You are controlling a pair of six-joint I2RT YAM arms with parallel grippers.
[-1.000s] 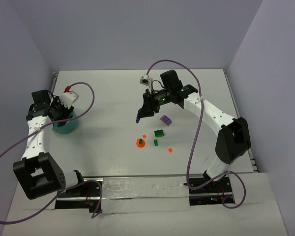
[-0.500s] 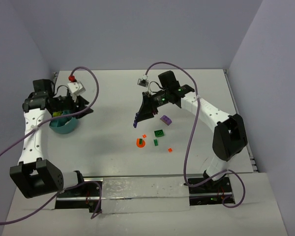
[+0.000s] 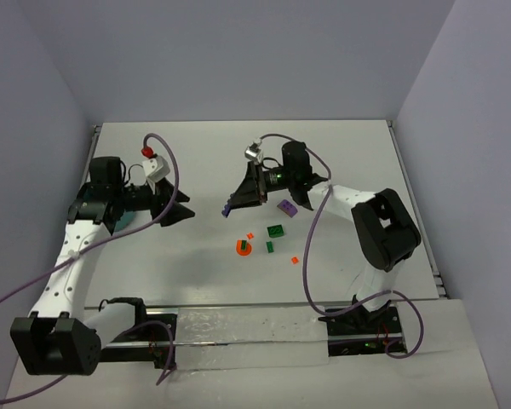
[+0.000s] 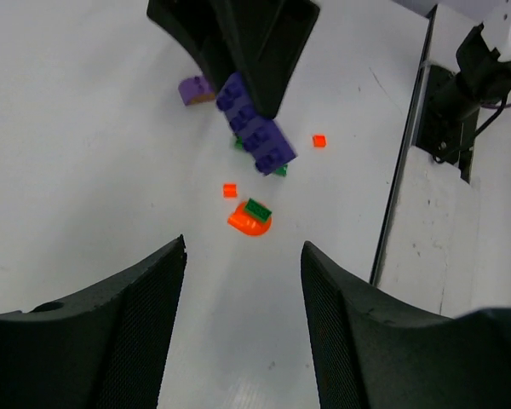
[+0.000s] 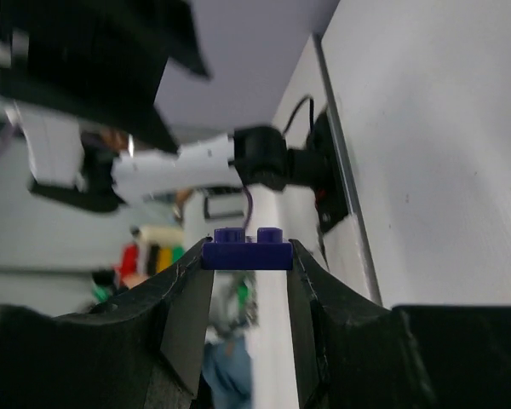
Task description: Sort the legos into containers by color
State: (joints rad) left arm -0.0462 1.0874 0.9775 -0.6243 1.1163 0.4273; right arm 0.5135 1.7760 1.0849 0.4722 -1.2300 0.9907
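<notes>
My right gripper (image 3: pixel 235 201) hangs above the table, shut on a dark purple brick (image 3: pixel 229 207); the right wrist view shows that purple brick (image 5: pixel 247 252) pinched at the fingertips of the gripper (image 5: pixel 247 256). My left gripper (image 3: pixel 175 210) is open and holds nothing. It points at the right gripper across a gap, and its wrist view shows the purple brick (image 4: pixel 255 135) ahead. On the table lie a lilac brick (image 3: pixel 287 207), a green brick (image 3: pixel 276 231), a small green bit (image 3: pixel 271 247), and an orange round piece (image 3: pixel 243 247) with a green bit on it. The teal bowl (image 3: pixel 126 220) is mostly hidden under the left arm.
Two tiny orange bits (image 3: pixel 249 235) (image 3: pixel 295 259) lie among the loose pieces. The table's right edge and the right arm's base (image 4: pixel 447 102) show in the left wrist view. Purple cables loop over both arms.
The left gripper swung away from the teal bowl toward the table's middle and opened wider. The right gripper stayed about in place and tilted, still holding the purple brick.
</notes>
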